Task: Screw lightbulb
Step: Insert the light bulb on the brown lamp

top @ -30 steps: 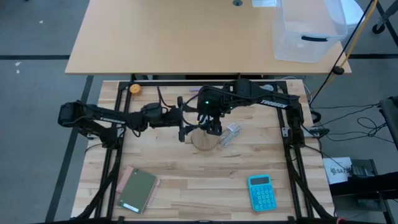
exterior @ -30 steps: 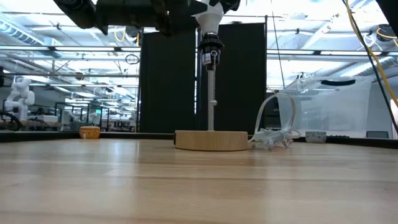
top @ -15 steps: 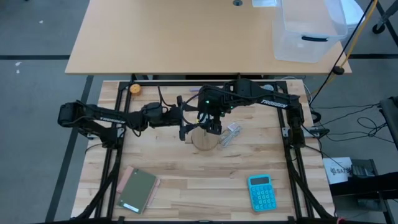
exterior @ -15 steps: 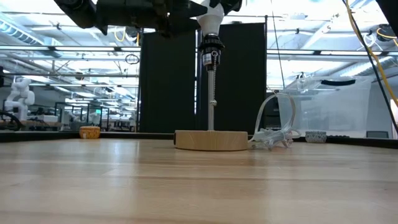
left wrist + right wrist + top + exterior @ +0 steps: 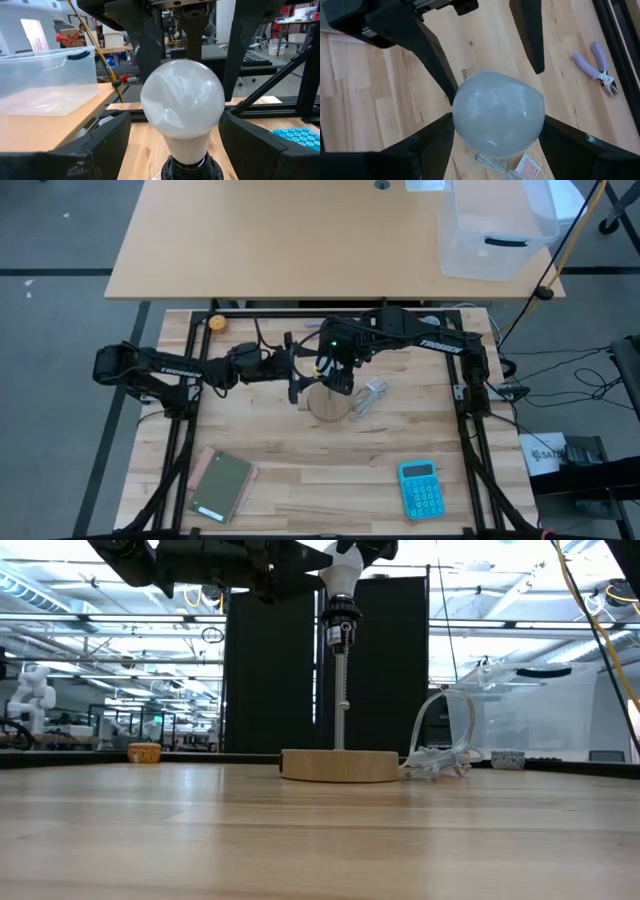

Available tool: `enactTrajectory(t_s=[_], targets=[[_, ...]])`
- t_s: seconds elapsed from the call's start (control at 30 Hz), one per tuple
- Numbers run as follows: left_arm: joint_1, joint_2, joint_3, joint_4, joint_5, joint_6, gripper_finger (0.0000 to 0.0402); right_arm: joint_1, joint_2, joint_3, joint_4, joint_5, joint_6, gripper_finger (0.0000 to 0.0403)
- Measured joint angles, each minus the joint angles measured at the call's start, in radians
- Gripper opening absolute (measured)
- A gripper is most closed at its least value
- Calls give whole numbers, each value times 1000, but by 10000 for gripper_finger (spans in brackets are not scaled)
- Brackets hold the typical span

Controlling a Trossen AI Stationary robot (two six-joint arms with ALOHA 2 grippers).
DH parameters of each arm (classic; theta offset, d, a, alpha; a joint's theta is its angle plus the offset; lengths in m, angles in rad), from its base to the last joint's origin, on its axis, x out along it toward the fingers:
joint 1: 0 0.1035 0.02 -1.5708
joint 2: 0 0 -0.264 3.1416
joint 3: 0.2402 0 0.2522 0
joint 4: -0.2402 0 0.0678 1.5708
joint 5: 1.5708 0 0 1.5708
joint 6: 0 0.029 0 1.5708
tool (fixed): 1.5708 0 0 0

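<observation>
Mid-screw: right hand point(image 5: 495, 150) pinching the lightbulb point(image 5: 498, 119) seated in socket point(image 5: 340, 612), left hand point(image 5: 170, 145) spread around it untouching; next, likely another twist.

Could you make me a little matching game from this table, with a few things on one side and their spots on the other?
Things:
1. lightbulb
2. calculator
3. notebook
4. clear wrapper

Places:
A. near right corner of the table
B. on top of the black socket, on its post
C. lying beside the wooden base
D. near left corner of the table

Pairs: 1-B, 2-A, 3-D, 4-C
</observation>
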Motion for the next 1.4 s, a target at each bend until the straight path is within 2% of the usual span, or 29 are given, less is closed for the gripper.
enactTrajectory(t_s=[0.33, 0.6, 1.03, 1.4], targets=[[16, 0, 0, -2, -7, -22, 300, 0, 0, 0, 1, 0, 81, 267], [17, 1, -1, -5, 8, -23, 300, 11, 0, -1, 23, 27, -5, 269], [20, 1, -1, -1, 14, -27, 300, 12, 3, -2, 54, 61, -64, 328], [20, 1, -1, -5, 21, -30, 300, 12, 2, -2, 71, 81, -82, 334]])
